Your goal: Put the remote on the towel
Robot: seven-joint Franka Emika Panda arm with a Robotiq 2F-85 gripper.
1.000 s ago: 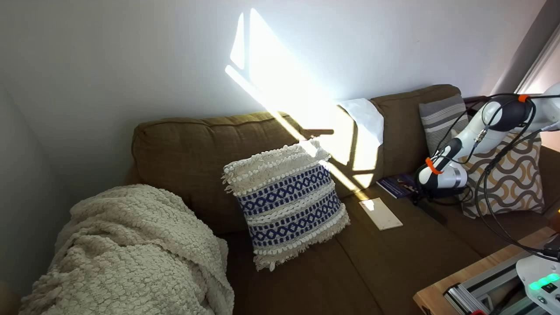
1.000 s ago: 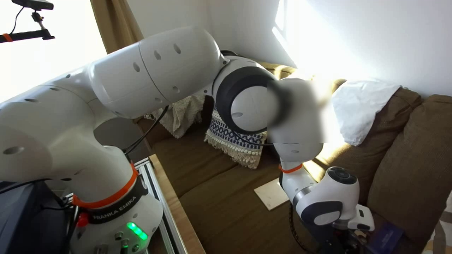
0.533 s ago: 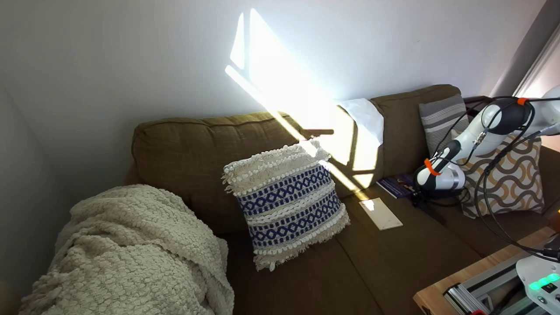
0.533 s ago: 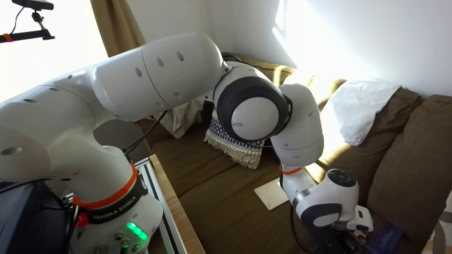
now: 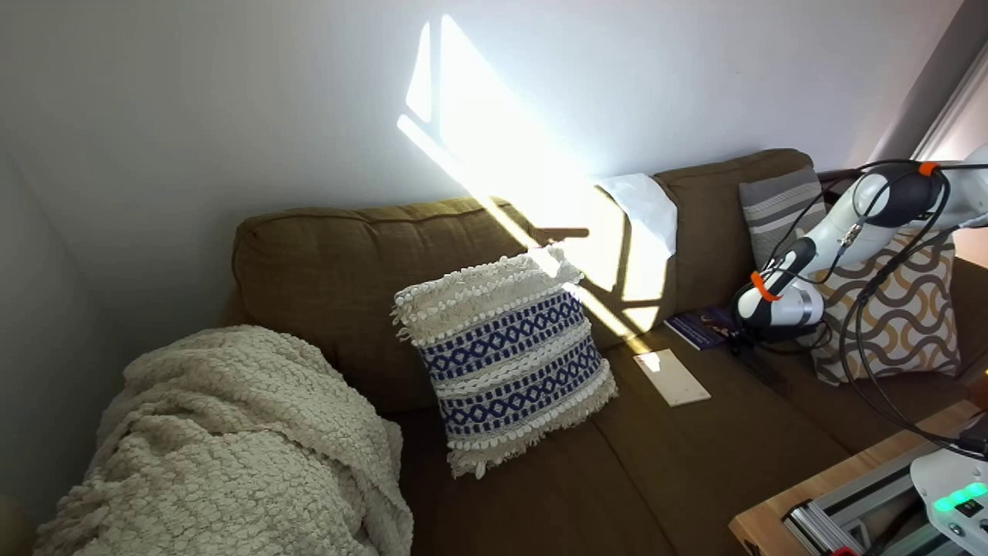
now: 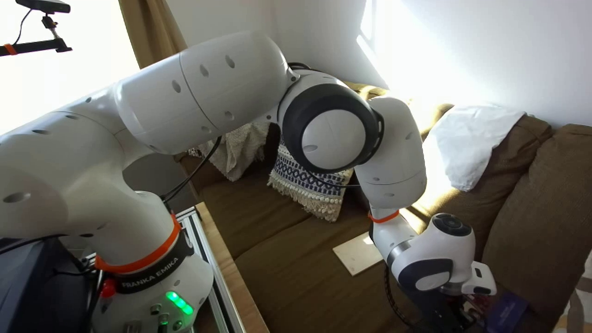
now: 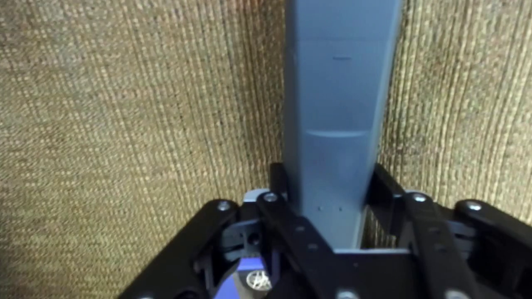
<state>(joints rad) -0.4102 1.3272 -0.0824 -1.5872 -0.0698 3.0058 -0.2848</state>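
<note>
The black two-fingered gripper [image 7: 326, 180] pinches the slim, bar-shaped plastic remote [image 7: 338, 91] crosswise, one dark fingertip [image 7: 277, 178] against each long edge, with a long stretch of it reaching out ahead. The step in hand is probably the lift from the ribbed brown fabric seat [image 7: 145, 145] beneath the remote; whether it is fully clear is hard to tell. To do this well, the gripper should rise straight and slowly, since the overhang could swing or twist in the grip, and any turning is best left until the remote has ample room under it.

The remote shows a smooth face, blue-grey under its sheen, with a thin cross seam, a short slot and a pale curved ridge. No buttons are visible, so its back is likely uppermost. The outer end looks wider in the wrist view, which suggests a slight upward tilt.

Near the remote is a flat, purple-covered book [image 5: 698, 328]; farther from it, on the same seat, a pale, thin, rectangular board [image 5: 671, 377]. Farthest, well above the remote, the plain white cloth towel [image 6: 476, 143] hangs over the brown fabric backrest [image 6: 513, 152]. Its lower part slopes steeply, so setting the remote down lengthwise along the towel's top and easing the grip slowly seems wise.
</note>
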